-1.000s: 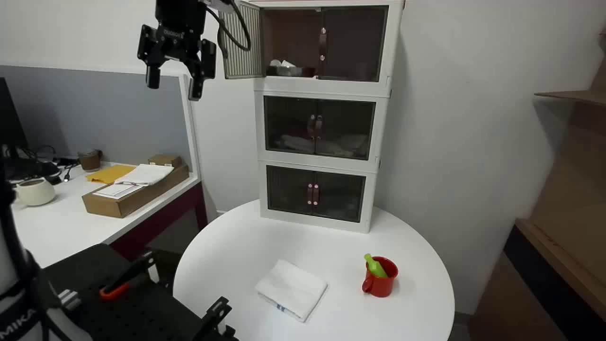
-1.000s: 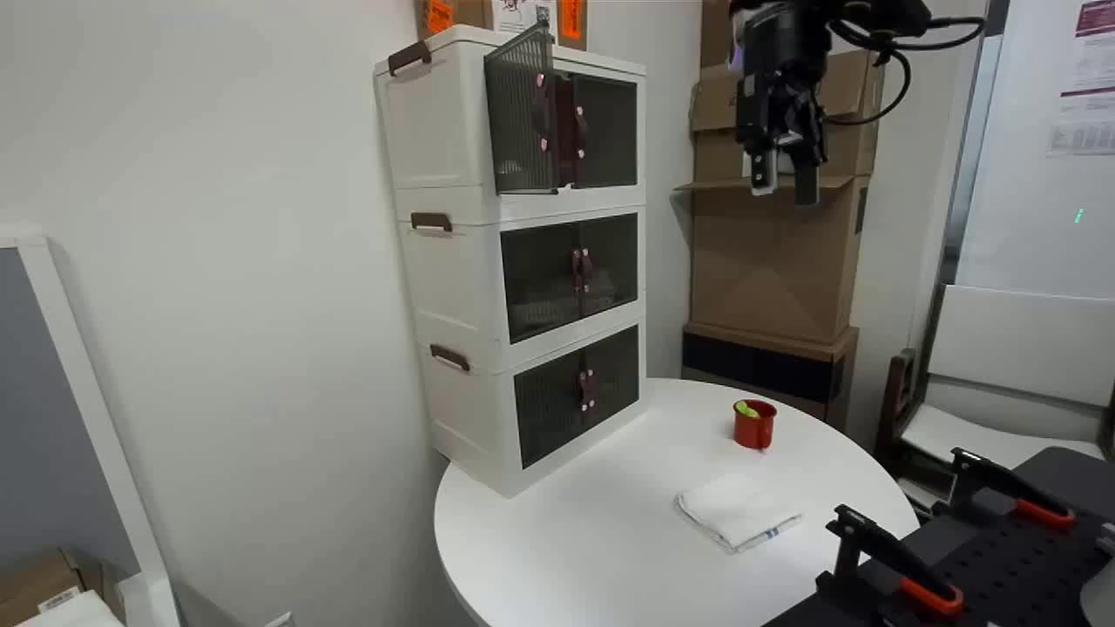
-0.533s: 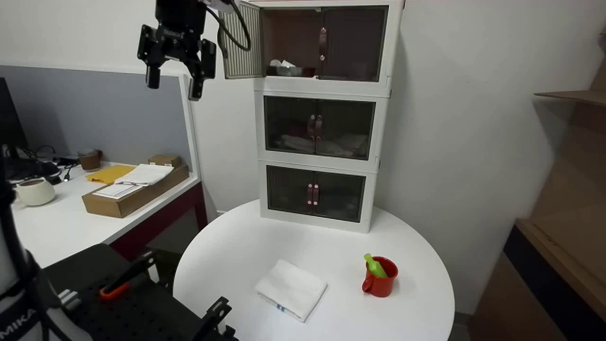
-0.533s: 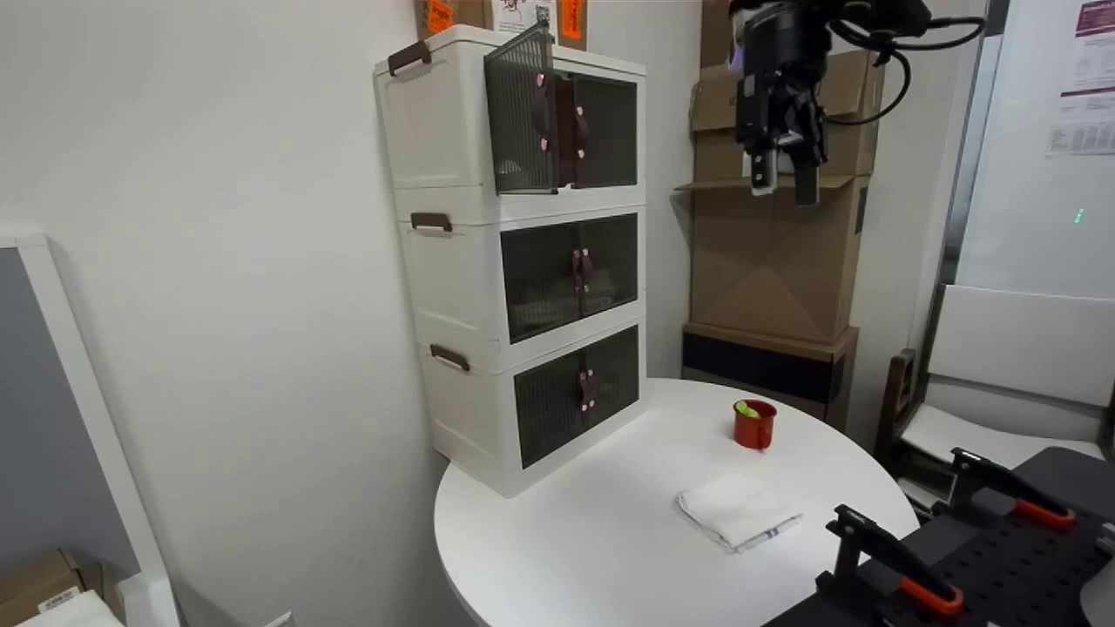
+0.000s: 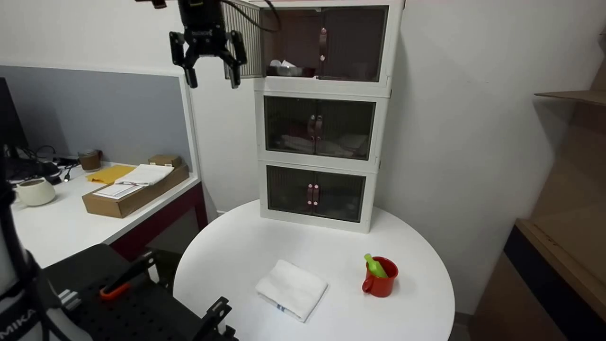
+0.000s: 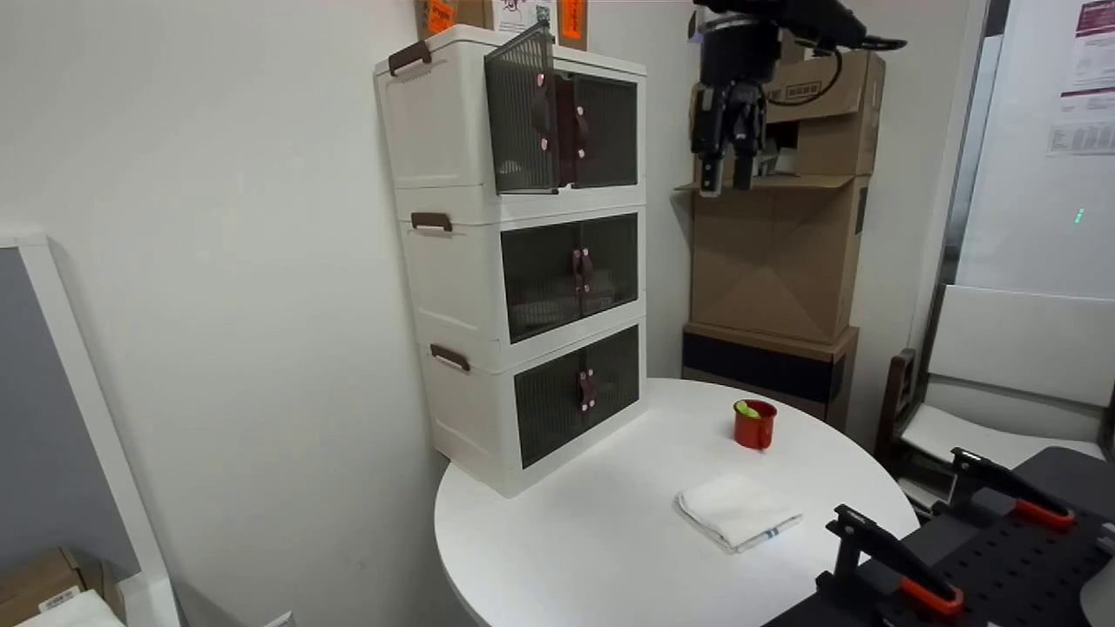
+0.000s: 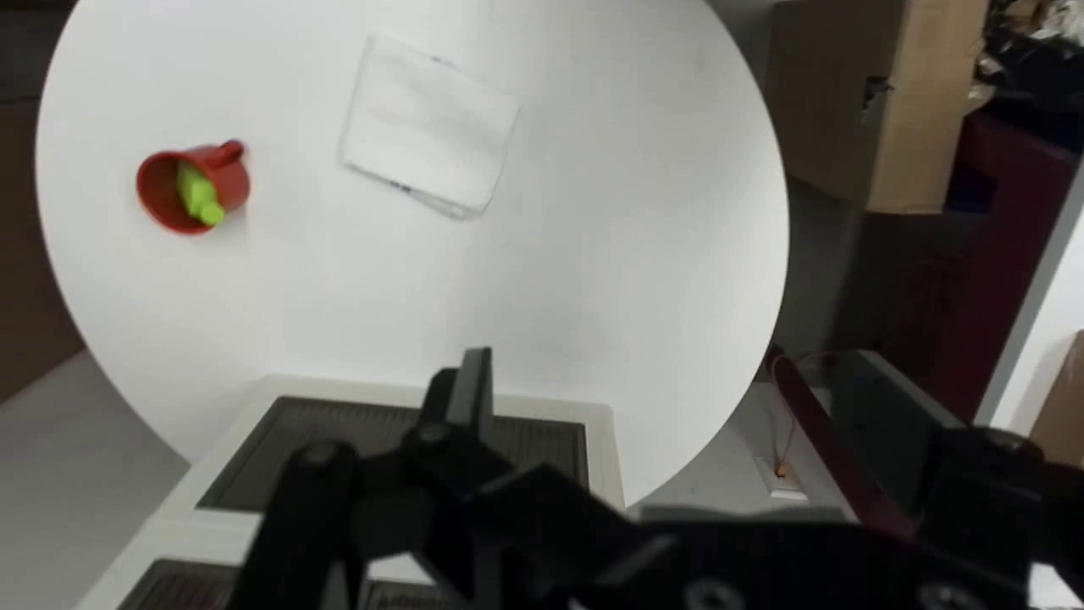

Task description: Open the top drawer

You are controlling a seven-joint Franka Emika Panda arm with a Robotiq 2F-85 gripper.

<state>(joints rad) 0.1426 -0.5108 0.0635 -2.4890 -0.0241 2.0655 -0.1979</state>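
Up high, the claw (image 5: pixel 213 81) hangs released, its jaws spread wide, apart from the white cabinet (image 5: pixel 322 164). In an exterior view that cabinet stands at the far edge of the round table (image 5: pixel 227 265); the top drawer (image 5: pixel 338 45) is its uppermost compartment, left door (image 5: pixel 253 57) swung outward, right door (image 5: pixel 362 45) closed. Near the right edge a red mug (image 5: pixel 380 285) holds a green utensil (image 5: pixel 375 266), a folded cloth (image 5: pixel 291 290) left of it.

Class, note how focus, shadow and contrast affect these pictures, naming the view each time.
In the wrist view, the gripper looks dark and out of focus, and the white cloth stands out little from the white table; in an exterior view, the cardboard flap casts a soft shadow on the wall; in both exterior views, dark tint partly hides what lies in the middle compartment.
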